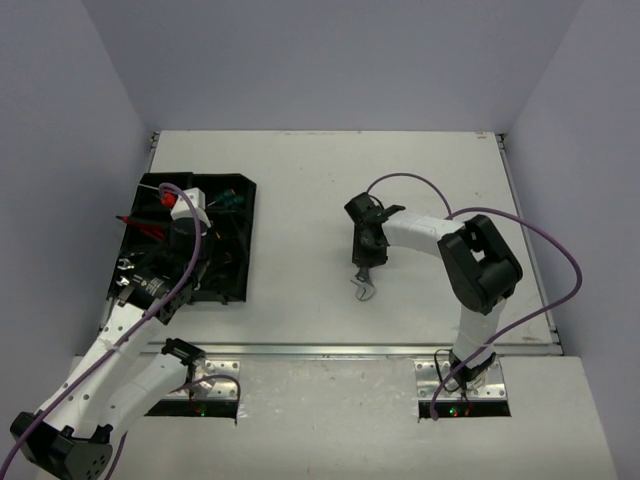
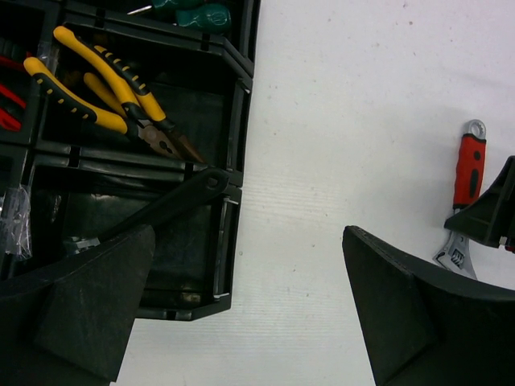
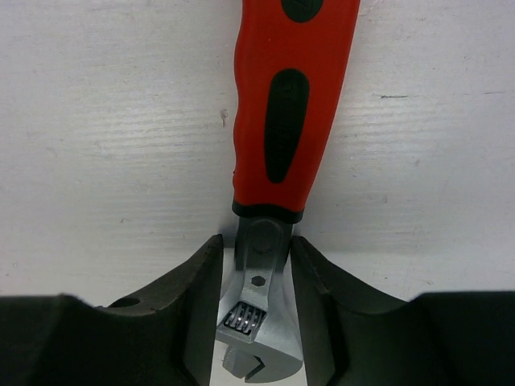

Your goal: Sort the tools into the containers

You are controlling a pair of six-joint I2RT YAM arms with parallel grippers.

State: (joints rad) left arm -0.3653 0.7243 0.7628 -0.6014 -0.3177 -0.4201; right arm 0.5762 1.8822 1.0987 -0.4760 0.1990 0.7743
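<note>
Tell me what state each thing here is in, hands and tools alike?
adjustable wrench: between the right hand's fingers at its metal neck, apparently lying on the table, outside the tray.
right hand: part open around the wrench's neck.
left hand: open wide, empty, above the tray's edge.
yellow pliers: lying in a tray compartment, jaws closed.
green screwdrivers: lying in the tray's far compartment.

No lettering is legible on the adjustable wrench (image 3: 269, 121) or tray (image 2: 238, 129).
</note>
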